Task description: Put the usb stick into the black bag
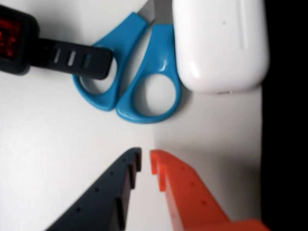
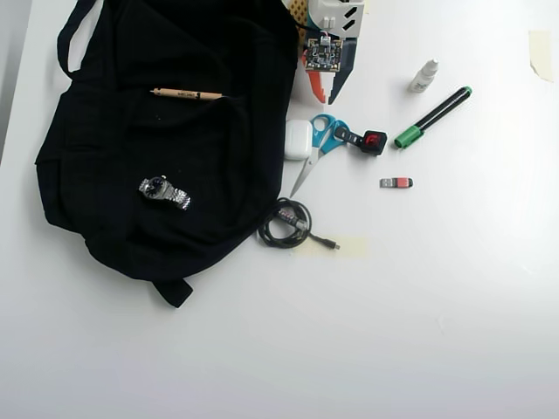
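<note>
Claw point(image 1: 146, 161) at the far edge of the counter point(image 2: 367, 349): one dark and one orange finger, tips nearly together with a thin gap, nothing between them, so clenched on air. In the wrist view it hovers just short of the blue scissors point(image 1: 137, 72) handles; the white case point(image 1: 221, 43) lies touching the scissors' right loop, and the black block with red button point(image 1: 19, 41) has its strap end lying over the left loop.

Overhead view: claw point(image 2: 324, 91) just right of the black bag point(image 2: 166, 113), which fills the far-left part of the counter. Usb stick point(image 2: 396, 182) lies flat on bare counter, right of centre, well apart from the bag and clear of the claw; green marker point(image 2: 432, 117) lies beyond it toward the far-right corner, with a small white bottle point(image 2: 424, 76) near.

On the bag: a pencil point(image 2: 186, 93) and a wristwatch point(image 2: 164, 192). Coiled black cable point(image 2: 288, 223) at the bag's near-right edge.
</note>
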{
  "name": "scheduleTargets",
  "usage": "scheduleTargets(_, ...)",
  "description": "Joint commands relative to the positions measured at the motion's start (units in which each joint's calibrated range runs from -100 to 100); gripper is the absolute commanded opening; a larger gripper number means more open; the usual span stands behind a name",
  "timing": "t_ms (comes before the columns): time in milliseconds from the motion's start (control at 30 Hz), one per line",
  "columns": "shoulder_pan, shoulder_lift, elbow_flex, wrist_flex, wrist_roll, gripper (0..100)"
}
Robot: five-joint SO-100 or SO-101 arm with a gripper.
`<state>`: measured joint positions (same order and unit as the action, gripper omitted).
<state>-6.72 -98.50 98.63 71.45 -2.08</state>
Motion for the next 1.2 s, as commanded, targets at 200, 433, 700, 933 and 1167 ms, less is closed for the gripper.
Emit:
scheduleTargets(200,-0.4,-1.0,-5.0,-5.0,0.0,2)
scheduleTargets(433,-1.9,-1.0,-14.3,-13.3,0.1,2)
scheduleTargets(700,-6.4,-1.0,-17.1,-18.2,1.4,2)
scheduleTargets(933,-10.9,2.3,-24.2,-12.3,1.3,2)
scheduleTargets(1167,-10.9,31.9,-44.1,-9.2,-0.8,2)
